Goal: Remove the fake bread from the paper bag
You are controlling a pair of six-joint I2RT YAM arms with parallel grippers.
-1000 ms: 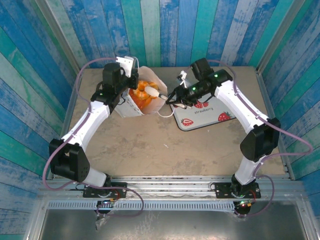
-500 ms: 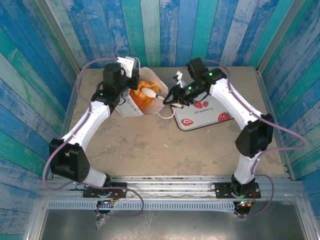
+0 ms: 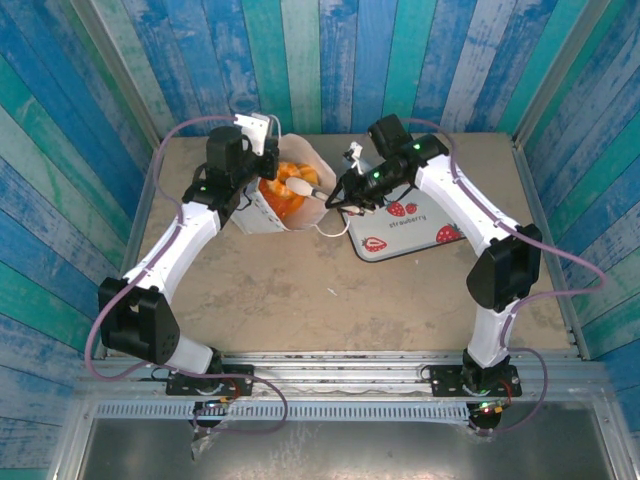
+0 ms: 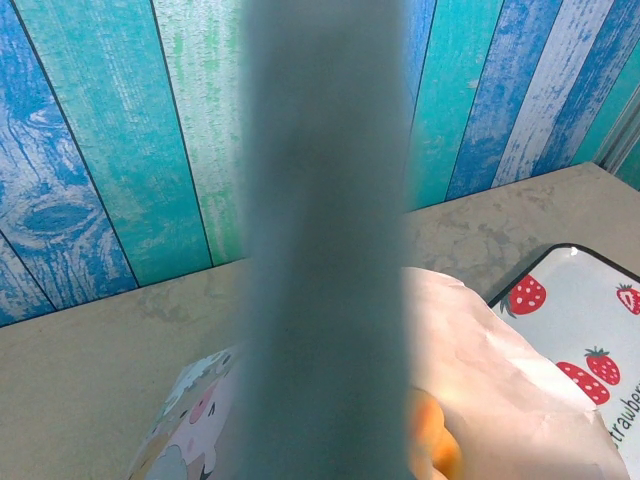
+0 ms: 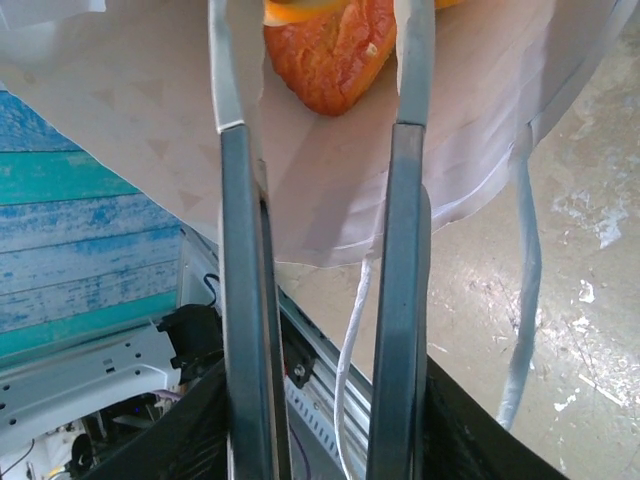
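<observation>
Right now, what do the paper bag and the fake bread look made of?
The paper bag: thin matte white paper, creased, faintly patterned. The fake bread: likely moulded plastic or foam, judging by its glossy orange-brown surface.

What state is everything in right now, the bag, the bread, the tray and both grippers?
paper bag: standing, mouth open.
fake bread: inside the bag.
left gripper: shut, at the bag's rim.
right gripper: in the bag's mouth, fingers either side of one bread piece.
tray: flat, no bread on it.
</observation>
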